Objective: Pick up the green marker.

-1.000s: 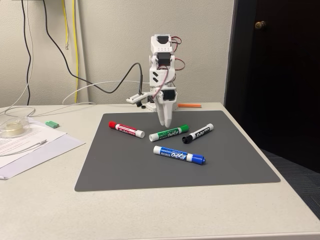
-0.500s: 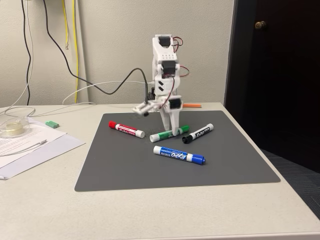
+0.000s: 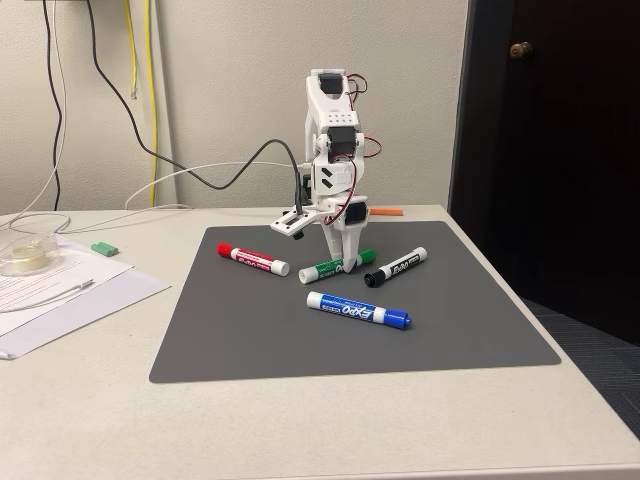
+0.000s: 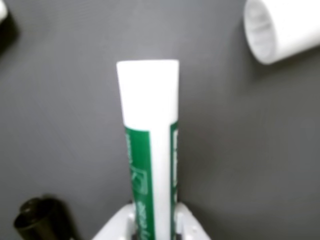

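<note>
On the dark grey mat [image 3: 300, 340] in your fixed view, four dry-erase markers lie near one another: a red-capped marker [image 3: 252, 259] to the left, the green marker [image 3: 330, 266] in the middle, a black-capped marker [image 3: 396, 267] to its right, and a blue-capped marker [image 3: 358, 310] nearest the camera. Your white arm [image 3: 332, 150] stands upright behind them and reaches straight down, so that the gripper [image 3: 346, 264] meets the green marker partway along its barrel, toward the green-capped end. The marker lies at a slant on the mat, white end toward the left of that view; you cannot tell from here whether it has left the surface.

Look at your wrist view and you see the green marker [image 4: 150, 150] running up the middle of the frame, white barrel end at the top and green label band lower down. At the bottom edge the white fingertips [image 4: 186, 227] of the gripper [image 4: 152, 231] sit on either side of the barrel and press against it, so the pincer is clamped on the green marker. The open white end of another marker [image 4: 282, 27] shows at the upper right, apart from the green one, and a black cap [image 4: 37, 220] shows at the lower left.

Beside the mat on the pale table [image 3: 300, 430] lie some papers [image 3: 60, 290].
</note>
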Robot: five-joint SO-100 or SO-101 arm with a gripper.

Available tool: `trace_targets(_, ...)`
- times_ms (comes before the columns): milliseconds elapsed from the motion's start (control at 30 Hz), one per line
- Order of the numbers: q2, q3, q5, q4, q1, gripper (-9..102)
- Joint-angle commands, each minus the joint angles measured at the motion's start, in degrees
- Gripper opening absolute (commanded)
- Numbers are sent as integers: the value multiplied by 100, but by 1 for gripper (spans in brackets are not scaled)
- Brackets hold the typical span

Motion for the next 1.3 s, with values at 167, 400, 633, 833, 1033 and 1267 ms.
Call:
trace_targets(167,694,-62,308,88,-79,2)
trace_targets(400,1784,-185,967,70,-97,2)
trace_targets(633,3296,-316,2039,-501,369,2)
trace_targets(833,4069,-18,2672,-1116,826,2)
trace_targets(1033,4500,211,2777,-1617,905,2)
trace_targets(1267,4702,360,2865,-1934,861,2)
